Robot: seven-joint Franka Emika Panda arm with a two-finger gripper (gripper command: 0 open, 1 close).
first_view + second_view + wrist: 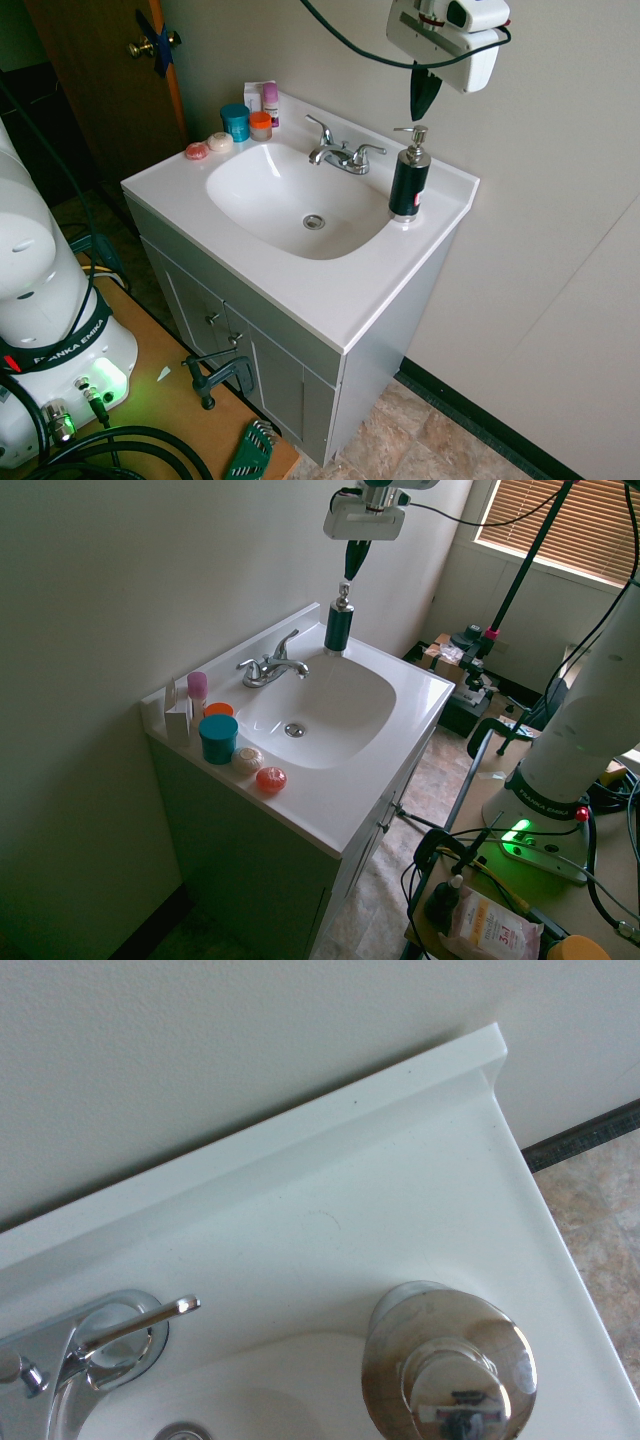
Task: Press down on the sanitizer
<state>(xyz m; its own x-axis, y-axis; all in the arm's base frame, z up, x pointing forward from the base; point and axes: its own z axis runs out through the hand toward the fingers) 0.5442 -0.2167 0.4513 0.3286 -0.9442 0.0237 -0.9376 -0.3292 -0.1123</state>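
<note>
Approach done, press not yet: gripper (424,97), fingers closed to one dark point w/ nothing held, hangs just above sanitizer (409,180), which stands upright on vanity top beside faucet (341,154) near the back wall; remaining: lower onto pump head.

From my feed it's a white vanity top (330,290) with a sink basin. Sitting on it: the black sanitizer (409,178) at one back corner, a chrome faucet (340,152) mid-back, and a teal jar (236,122), orange-lidded jar (260,125), pink-capped bottle (270,103) and two small soaps (208,147) at the other corner.
</note>
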